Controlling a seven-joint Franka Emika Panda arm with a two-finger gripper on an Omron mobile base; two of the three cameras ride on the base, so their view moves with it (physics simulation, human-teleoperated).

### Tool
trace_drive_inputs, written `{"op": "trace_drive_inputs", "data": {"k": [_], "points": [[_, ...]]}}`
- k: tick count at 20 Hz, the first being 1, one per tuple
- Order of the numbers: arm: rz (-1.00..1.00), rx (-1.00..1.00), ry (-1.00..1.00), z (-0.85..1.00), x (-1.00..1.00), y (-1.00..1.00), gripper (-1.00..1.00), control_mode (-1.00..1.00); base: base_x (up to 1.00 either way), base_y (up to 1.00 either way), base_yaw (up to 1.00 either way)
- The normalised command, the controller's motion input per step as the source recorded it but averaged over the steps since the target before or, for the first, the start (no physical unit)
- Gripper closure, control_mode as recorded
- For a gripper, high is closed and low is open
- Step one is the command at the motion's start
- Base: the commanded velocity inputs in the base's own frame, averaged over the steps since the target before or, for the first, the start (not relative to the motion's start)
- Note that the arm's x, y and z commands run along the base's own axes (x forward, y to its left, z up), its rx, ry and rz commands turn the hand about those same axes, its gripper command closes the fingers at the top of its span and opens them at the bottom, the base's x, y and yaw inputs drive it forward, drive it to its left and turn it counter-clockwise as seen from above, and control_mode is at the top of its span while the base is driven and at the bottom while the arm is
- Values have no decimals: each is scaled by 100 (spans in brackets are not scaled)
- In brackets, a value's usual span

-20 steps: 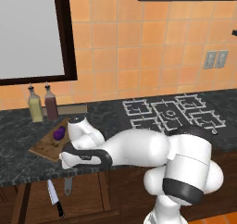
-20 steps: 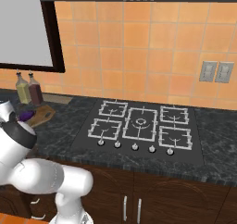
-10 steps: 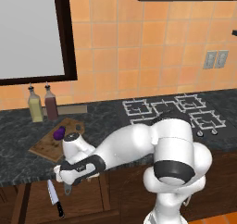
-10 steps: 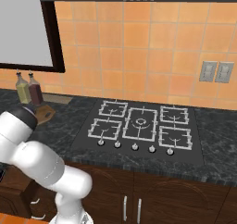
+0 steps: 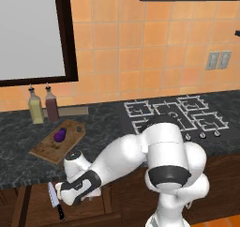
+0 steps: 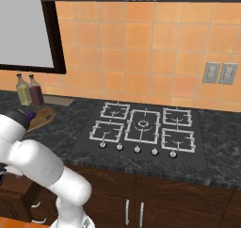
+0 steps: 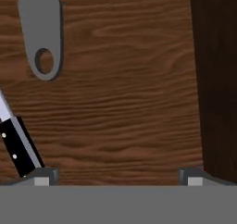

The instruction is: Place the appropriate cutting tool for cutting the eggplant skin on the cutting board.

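Note:
The all-grey cutting tool [image 7: 40,24] lies on the wooden floor of an open drawer, at the upper left of the hand view, its rounded end pierced by a hole. My gripper [image 7: 118,177] hangs open over the drawer floor, well clear of the tool, nothing between its fingertips [image 7: 44,177]. In the left base view the hand [image 5: 77,191] is low in the drawer, below the counter's front edge. The wooden cutting board [image 5: 47,148] lies on the counter above it, with the dark-purple eggplant [image 5: 59,135] on it. The board [image 6: 44,113] also appears at the far left of the right base view.
A black-handled knife [image 5: 55,200] [image 7: 16,144] lies in the drawer beside the hand. Two bottles [image 5: 36,107] [image 5: 51,104] stand behind the board. A gas hob [image 5: 176,116] [image 6: 143,128] takes up the counter's right. A dark drawer wall [image 7: 215,79] borders the floor.
The arm has swung down from the board's level on the counter into the open drawer; the hand now sits lower and nearer the knife.

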Motion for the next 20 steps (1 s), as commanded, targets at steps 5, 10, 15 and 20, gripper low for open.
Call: {"op": "trace_drive_inputs", "data": {"k": [5,10,15,20], "points": [[0,0,7,-36,-58,0,-100,-100,0,0,0],[0,0,7,-27,-77,0,-100,-100,0,0,0],[0,0,3,-3,-96,-1,-100,-100,0,0,0],[0,-3,2,13,-96,0,-100,-100,0,0,0]]}}
